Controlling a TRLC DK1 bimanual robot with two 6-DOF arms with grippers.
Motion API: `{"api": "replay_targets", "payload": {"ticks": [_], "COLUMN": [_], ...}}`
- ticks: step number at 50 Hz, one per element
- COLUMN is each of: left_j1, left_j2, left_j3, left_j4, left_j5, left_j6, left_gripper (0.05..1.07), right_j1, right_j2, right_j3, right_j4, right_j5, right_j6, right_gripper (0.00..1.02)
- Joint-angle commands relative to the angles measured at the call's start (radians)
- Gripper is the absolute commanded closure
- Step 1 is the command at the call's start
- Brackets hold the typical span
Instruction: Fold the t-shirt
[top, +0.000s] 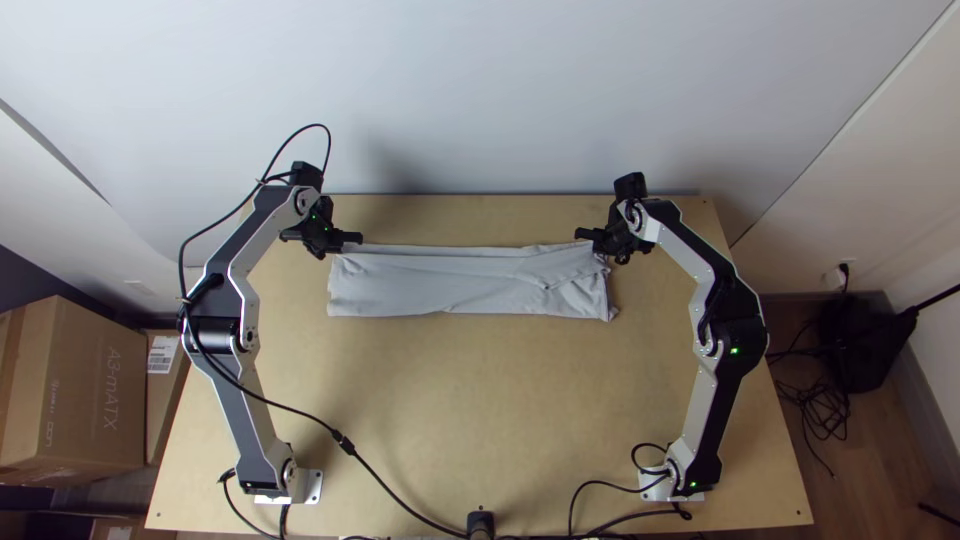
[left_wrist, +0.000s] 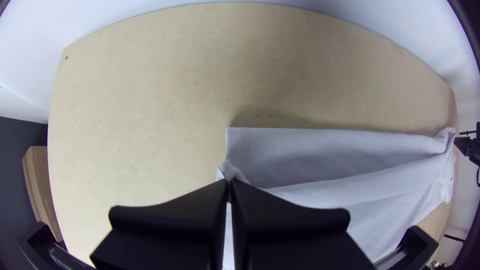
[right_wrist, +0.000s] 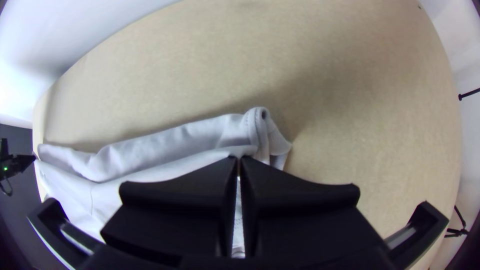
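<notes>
t-shirt: pale grey, soft matte cloth t-shirt (top: 430, 285), folded into a long narrow strip, layers stacked
location: far half of the smooth, light wooden tabletop (top: 480, 400), long sides roughly parallel to the far edge, well apart from the near edge
left end: fairly straight short side, inside the far left corner
right end: creased and uneven, small point sticking out at its near corner; thick rolled, seamed bit beside the fingertips in the right wrist view
upper layer: slack, its border drawn to a small peak at the left grip; flatter cloth lies beyond it toward the far edge
left gripper: flat black-fingered left gripper (top: 349, 238), at the strip's far left corner; jaws closed, fingertips together, pinch of upper layer between them
right gripper: flat black-fingered right gripper (top: 588, 235), at the strip's far right corner; jaws closed, tips meeting on the layer's border
arms: white and black, rigid angular links, one up each side of tabletop
surroundings: smooth pale wall (top: 480, 100) behind far edge; boxy brown cardboard carton (top: 95, 390) beyond left edge
</notes>
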Motion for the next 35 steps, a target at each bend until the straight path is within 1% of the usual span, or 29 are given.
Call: {"api": "replay_targets", "payload": {"ticks": [1, 5, 6, 7, 8, 9, 11, 12, 13, 14, 15, 16, 17, 22, 27, 32, 35], "left_j1": [0.009, 0.014, 0.015, 0.015, 0.015, 0.015, 0.017, 0.017, 0.018, 0.02, 0.021, 0.023, 0.024, 0.035, 0.052, 0.078, 0.098], "left_j2": [0.044, 0.055, 0.056, 0.056, 0.056, 0.055, 0.052, 0.049, 0.046, 0.041, 0.036, 0.029, 0.021, -0.025, -0.077, -0.123, -0.151], "left_j3": [-0.008, -0.022, -0.025, -0.027, -0.031, -0.036, -0.044, -0.05, -0.053, -0.054, -0.057, -0.059, -0.062, -0.071, -0.082, -0.094, -0.11], "left_j4": [0.027, 0.047, 0.05, 0.051, 0.051, 0.051, 0.053, 0.051, 0.051, 0.051, 0.051, 0.053, 0.051, 0.051, 0.053, 0.051, 0.051], "left_j5": [0.003, 0.003, 0.003, 0.003, 0.003, 0.003, 0.003, 0.003, 0.003, 0.003, 0.004, 0.006, 0.009, 0.027, 0.047, 0.086, 0.135], "left_j6": [-0.032, -0.033, -0.033, -0.033, -0.033, -0.033, -0.033, -0.033, -0.033, -0.033, -0.033, -0.035, -0.036, -0.044, -0.045, -0.053, -0.055], "left_gripper": [1.04, 1.04, 1.03, 0.99, 0.89, 0.76, 0.4, 0.17, 0.07, 0.09, 0.09, 0.09, 0.09, 0.09, 0.09, 0.09, 0.09], "right_j1": [-0.019, -0.017, -0.017, -0.017, -0.017, -0.017, -0.017, -0.017, -0.017, -0.019, -0.019, -0.019, -0.022, -0.034, -0.047, -0.059, -0.065], "right_j2": [0.032, 0.032, 0.032, 0.03, 0.029, 0.024, 0.018, 0.01, 0.006, -0.002, -0.01, -0.019, -0.03, -0.088, -0.178, -0.257, -0.303], "right_j3": [0.017, 0.013, 0.013, 0.014, 0.014, 0.013, 0.007, 0.002, -0.001, -0.006, -0.01, -0.018, -0.024, -0.061, -0.141, -0.199, -0.233], "right_j4": [0.015, 0.022, 0.022, 0.024, 0.024, 0.024, 0.022, 0.024, 0.022, 0.022, 0.022, 0.022, 0.022, 0.032, 0.093, 0.104, 0.102], "right_j5": [0.024, 0.038, 0.043, 0.05, 0.057, 0.061, 0.063, 0.063, 0.063, 0.063, 0.063, 0.063, 0.063, 0.063, 0.063, 0.063, 0.063], "right_j6": [0.018, 0.021, 0.021, 0.021, 0.021, 0.021, 0.021, 0.021, 0.021, 0.021, 0.021, 0.021, 0.021, 0.032, 0.037, 0.061, 0.074], "right_gripper": [1.0, 1.0, 1.0, 1.0, 0.96, 0.88, 0.67, 0.51, 0.37, 0.22, 0.12, 0.05, 0.04, 0.04, 0.04, 0.04, 0.04]}}
